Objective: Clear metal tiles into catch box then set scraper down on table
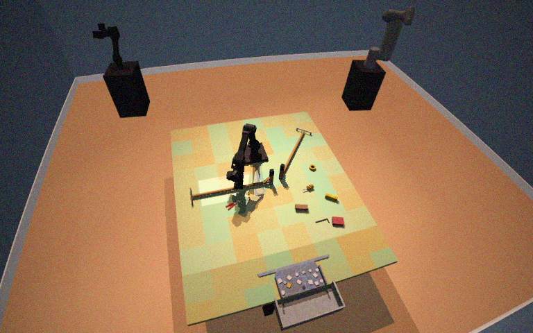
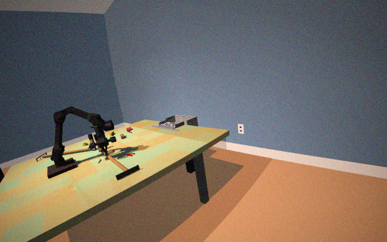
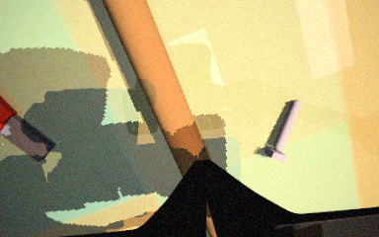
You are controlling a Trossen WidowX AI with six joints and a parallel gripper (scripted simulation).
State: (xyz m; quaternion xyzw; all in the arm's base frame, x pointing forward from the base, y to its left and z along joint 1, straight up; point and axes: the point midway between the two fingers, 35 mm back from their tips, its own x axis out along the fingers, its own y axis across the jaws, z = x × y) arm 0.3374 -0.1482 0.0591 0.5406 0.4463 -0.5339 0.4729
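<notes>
My claw [image 1: 238, 187] [image 2: 105, 153] [image 3: 202, 167] is pressed together, nothing pinched btwn the tips, right over the wooden handle of the long scraper [image 1: 214, 192] [image 2: 117, 163] [image 3: 153, 74]. Can't tell if tips touch the wood. Prob. lining up for the grab; I'd need to spread before going lower, else I just poke the handle.

Scraper's on the table, wide blade at one end, other end by a black upright rest [image 1: 271, 175] [image 2: 91, 140], prob. there to keep the handle reachable & stop it rolling. Mid-handle is a sensible grip pt: better balance, though a long tool may still twist in a narrow pinch, so a square, firm hold matters.

The 2nd tool [image 1: 293, 152] [image 2: 67, 152] has an open-frame head, so prob. a decoy: tiles might slip thru. Solid blade suits pushing flat bits.

Metal tiles [image 1: 299, 282] [image 2: 168, 124] are scattered on the bench plate [image 1: 294, 291] [image 2: 163, 126], far end of table; catch box [image 1: 312, 321] [image 2: 193, 121] sits just past it, presumably so a push away from me drops them in. No sweep done yet.

Watch the red-handled pliers [image 1: 230, 205] [image 2: 130, 154] [image 3: 7, 113] & loose bolt [image 2: 99, 161] [image 3: 286, 128], either side of the handle; a low swing could drag them.
</notes>
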